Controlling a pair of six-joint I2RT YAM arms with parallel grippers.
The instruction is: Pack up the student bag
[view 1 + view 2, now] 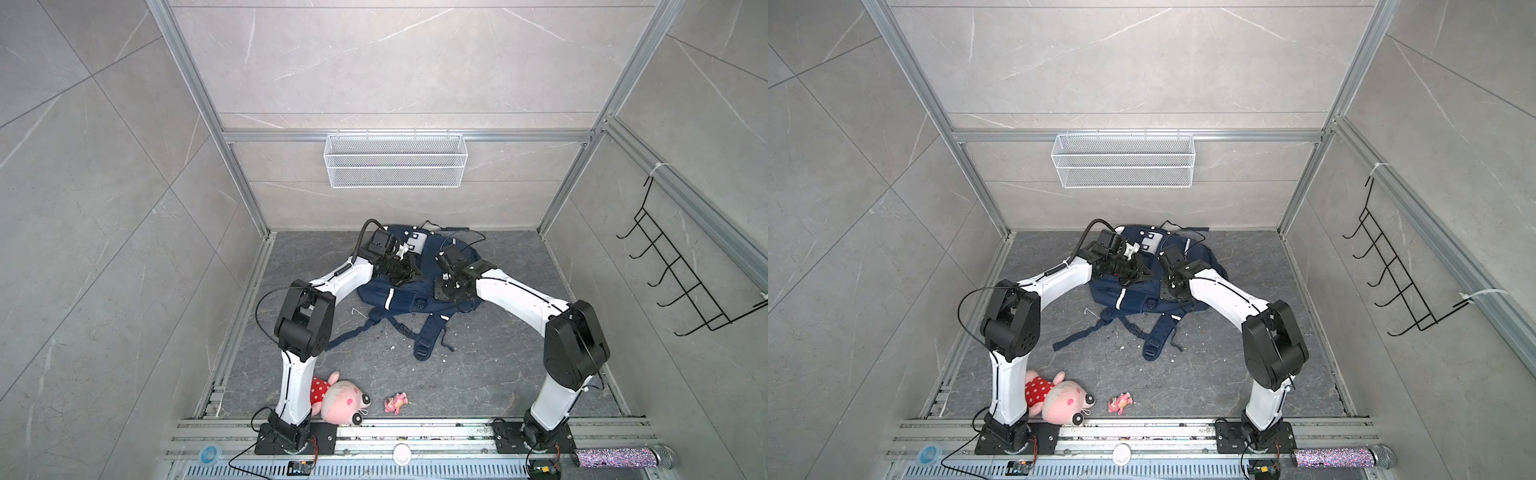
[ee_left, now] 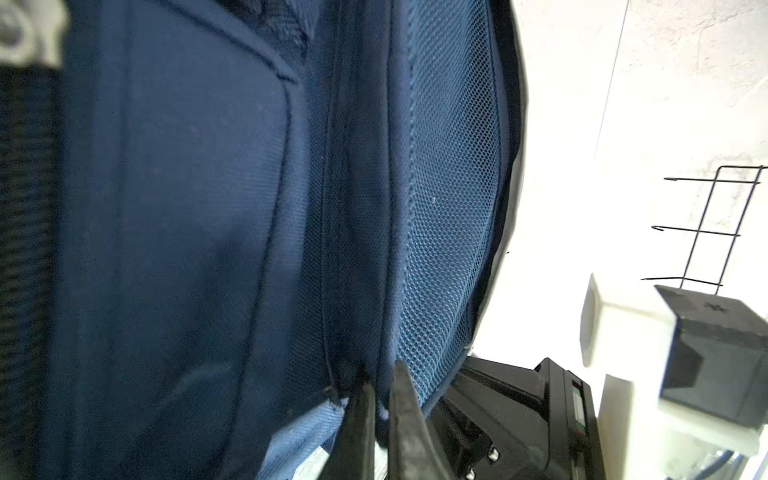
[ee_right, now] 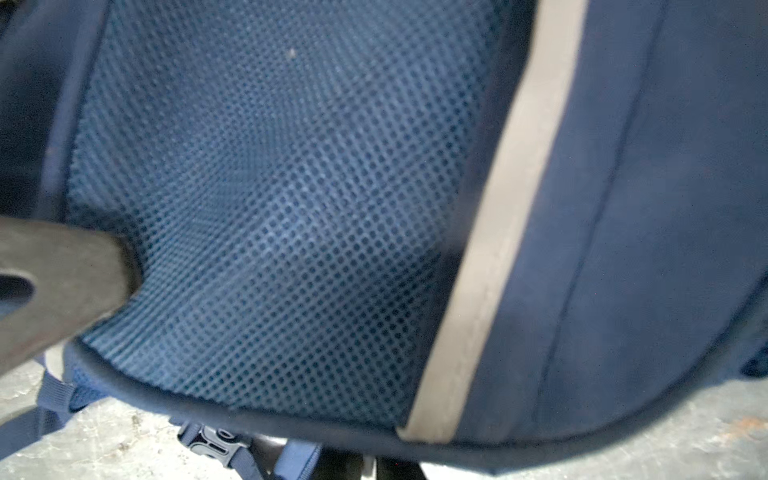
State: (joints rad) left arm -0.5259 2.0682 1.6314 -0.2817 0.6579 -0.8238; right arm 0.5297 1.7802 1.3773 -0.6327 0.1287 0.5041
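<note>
The student bag [image 1: 399, 299] [image 1: 1133, 297], navy with white stripes, lies on the dark floor at the back middle, its straps [image 1: 424, 340] trailing toward me. My left gripper [image 1: 409, 272] [image 1: 1142, 272] is over the bag's left part. In the left wrist view, this gripper [image 2: 382, 374] is shut on a navy seam fold beside blue mesh [image 2: 449, 208]. My right gripper [image 1: 436, 297] [image 1: 1165, 297] is at the bag's right side. In the right wrist view its fingers [image 3: 353, 463] stand close together, tips hidden under the bag's piped edge [image 3: 249, 419].
A pink plush pig [image 1: 340, 401] and a small pink toy [image 1: 395, 403] lie near the front rail. A white wire basket [image 1: 395, 160] hangs on the back wall, a black hook rack [image 1: 685, 270] on the right wall. A glitter microphone [image 1: 623, 457] rests front right.
</note>
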